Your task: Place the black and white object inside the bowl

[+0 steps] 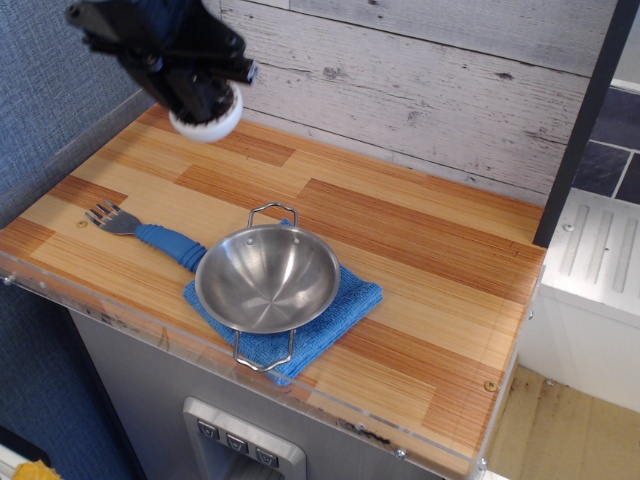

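While the only view looks down on the counter (420, 250) from above and in front, the claw (195, 85) hangs over the back-left corner, pinching the black and white object (207, 117) from above. The white domed underside and part of the black ridged face show, poking out below the dark fingers; the rest of that face and the knob are hidden in the grip. It is held in the air, clear of the wood and well apart from the bowl (267, 277).

Judging by its small size and moulded look, the piece is probably light, rigid plastic, so weight should be no trouble. The smooth rounded dome is likely slippery, and a squeeze on the curve could let it squirt out; the ridged top or the short knob seem the surer places to hold. It does not look fragile, so a short drop should do no harm.

That bowl sits on a blue cloth (345, 310) near the front edge, mouth open and empty, a blue-handled fork (150, 235) just beside its left rim. Polished steel may let a round piece roll and rattle about.
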`<state>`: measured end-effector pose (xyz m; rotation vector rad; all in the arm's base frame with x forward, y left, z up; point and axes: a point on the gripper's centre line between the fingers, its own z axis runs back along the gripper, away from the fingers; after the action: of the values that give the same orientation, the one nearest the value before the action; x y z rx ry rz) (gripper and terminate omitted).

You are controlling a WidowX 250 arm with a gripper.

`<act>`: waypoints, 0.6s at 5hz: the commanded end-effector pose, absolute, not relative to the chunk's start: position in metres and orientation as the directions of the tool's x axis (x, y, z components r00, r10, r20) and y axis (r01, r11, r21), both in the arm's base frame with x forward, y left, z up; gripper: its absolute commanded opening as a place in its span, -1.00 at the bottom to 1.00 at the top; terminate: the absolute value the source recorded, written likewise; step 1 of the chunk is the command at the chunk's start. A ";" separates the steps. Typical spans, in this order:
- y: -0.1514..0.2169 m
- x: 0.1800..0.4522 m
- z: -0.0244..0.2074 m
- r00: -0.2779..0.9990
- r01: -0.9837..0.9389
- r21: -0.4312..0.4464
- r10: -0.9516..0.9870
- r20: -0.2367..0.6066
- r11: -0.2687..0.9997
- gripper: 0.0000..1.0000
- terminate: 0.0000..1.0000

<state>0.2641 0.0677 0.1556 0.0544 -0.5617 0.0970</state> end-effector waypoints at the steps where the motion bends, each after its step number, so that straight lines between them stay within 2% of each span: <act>1: 0.057 0.233 0.141 0.864 -0.033 0.036 0.010 0.503 0.999 -1.00 -1.00; 3: 0.031 0.239 0.107 0.900 0.062 0.051 -0.078 0.429 0.997 -1.00 -1.00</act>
<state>0.2425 0.0257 0.0982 0.0276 -0.4147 -0.0689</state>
